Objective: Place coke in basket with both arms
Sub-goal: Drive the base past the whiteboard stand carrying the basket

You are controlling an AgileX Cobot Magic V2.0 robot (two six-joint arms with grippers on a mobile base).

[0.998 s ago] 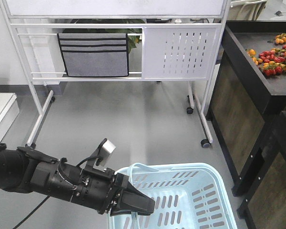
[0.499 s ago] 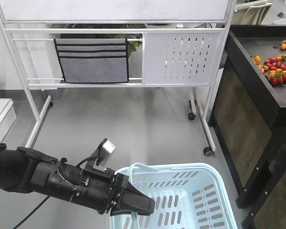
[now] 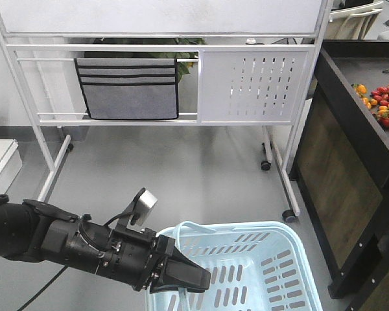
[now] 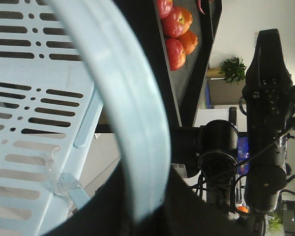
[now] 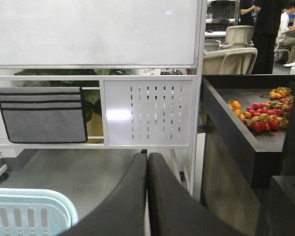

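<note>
Grey pouch (image 3: 128,89) on white rack (image 3: 256,87); tomatoes (image 3: 388,118)

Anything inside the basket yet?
Only the bare slotted floor and walls of the basket show, with nothing lying on the visible part. The left gripper covers the near-left corner, and the frame cuts off the front.

Grey floor (image 3: 181,172). Far: a white wheeled board stand (image 3: 253,84) with a grey pouch (image 3: 128,91). Right: a dark shelf (image 3: 350,71) bearing small red and orange fruit (image 3: 384,109).
</note>
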